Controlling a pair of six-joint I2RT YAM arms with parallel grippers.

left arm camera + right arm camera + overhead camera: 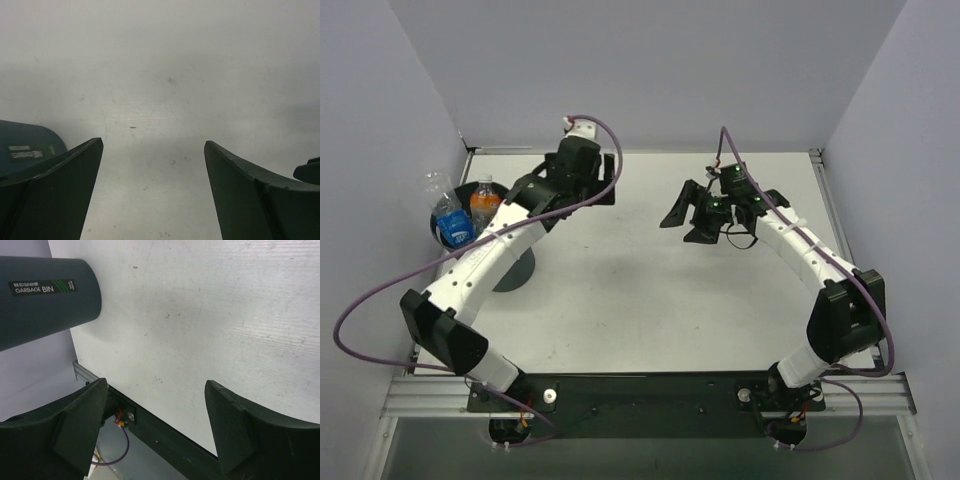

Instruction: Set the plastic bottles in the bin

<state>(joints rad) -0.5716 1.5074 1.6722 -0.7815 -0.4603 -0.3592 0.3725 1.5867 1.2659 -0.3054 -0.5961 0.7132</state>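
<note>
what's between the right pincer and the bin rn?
Top external view: from the right pincer it is bare table, then the left arm's white forearm, which hides part of the bin. Nothing else lies there.

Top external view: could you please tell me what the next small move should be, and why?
Probably draw the left gripper back from the bin toward its base. The blue-labelled bottle and the orange bottle stand in the bin, no bottle shows on the table, and the right gripper is open and empty too.
</note>
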